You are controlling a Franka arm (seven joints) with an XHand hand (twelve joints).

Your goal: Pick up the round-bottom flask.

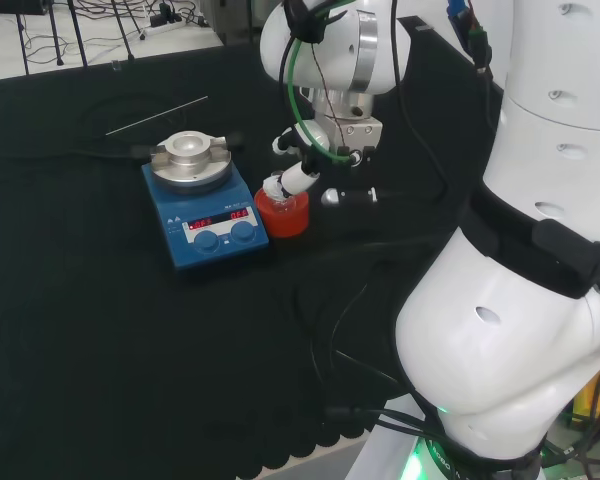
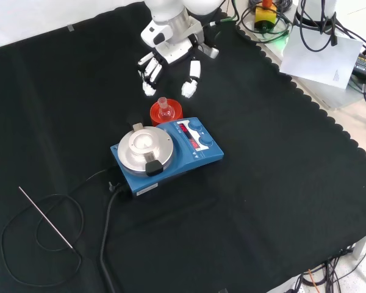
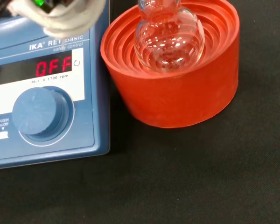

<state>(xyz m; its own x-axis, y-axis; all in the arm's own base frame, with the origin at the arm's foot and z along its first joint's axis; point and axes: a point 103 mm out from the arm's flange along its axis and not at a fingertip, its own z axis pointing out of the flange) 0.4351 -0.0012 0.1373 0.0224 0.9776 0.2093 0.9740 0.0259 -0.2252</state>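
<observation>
A small clear round-bottom flask [image 2: 165, 107] sits upright in a red ribbed ring stand [image 2: 172, 113], right beside the blue hotplate stirrer [image 2: 198, 146]. In the wrist view the flask [image 3: 169, 37] rests in the stand's [image 3: 186, 93] hollow, close and large. In the front view the hand [image 2: 171, 56] hovers just beyond the flask, open, with fingers [image 2: 149, 78] and thumb [image 2: 190, 85] spread apart and pointing down toward it. Nothing is held. In the head view the hand [image 1: 315, 150] hangs right over the stand [image 1: 283, 216], with a fingertip [image 1: 292, 180] near the flask's neck.
The hotplate's steel top [image 2: 145, 149] lies next to the stand, its cable [image 2: 107, 226] trailing across the cloth. A thin metal rod [image 2: 46, 218] rests far from the hand. Papers and wires [image 2: 320, 55] lie past the cloth's scalloped edge.
</observation>
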